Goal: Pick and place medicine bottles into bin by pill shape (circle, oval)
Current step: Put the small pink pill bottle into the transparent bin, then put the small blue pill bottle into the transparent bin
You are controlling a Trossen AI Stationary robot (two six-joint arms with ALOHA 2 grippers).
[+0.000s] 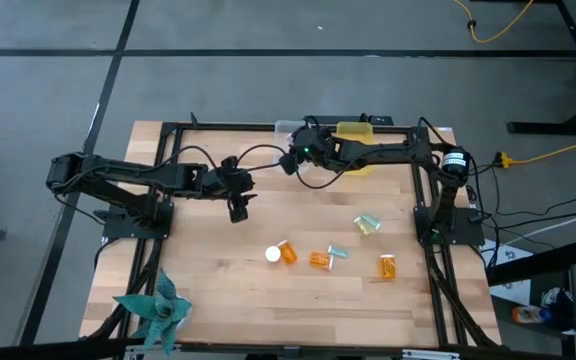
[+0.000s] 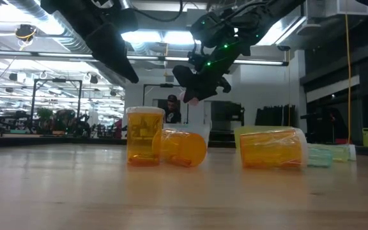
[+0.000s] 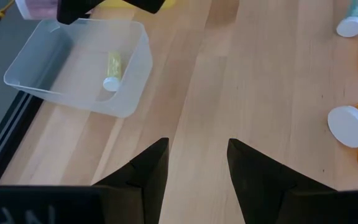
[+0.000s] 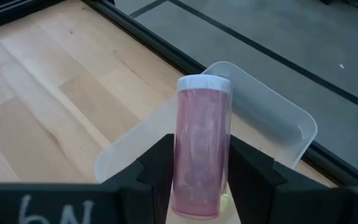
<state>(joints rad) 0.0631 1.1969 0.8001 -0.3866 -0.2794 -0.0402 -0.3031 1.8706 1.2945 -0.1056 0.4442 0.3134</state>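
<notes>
wooden tabletop below; right gripper (image 4: 199, 171) clasps a translucent pink vial (image 4: 202, 149), white-capped; left gripper (image 3: 197, 163) open.

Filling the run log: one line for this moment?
right gripper: pink vial between fingers, above clear bin | left gripper: open, empty, waiting

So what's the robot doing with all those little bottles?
It is sorting them into bins. The right gripper has a pink vial between its fingers, above the clear bin at the back of the table. A pale yellow vial already lies inside it. The left gripper waits open over the table. Several amber bottles and pale vials are not yet sorted.
</notes>
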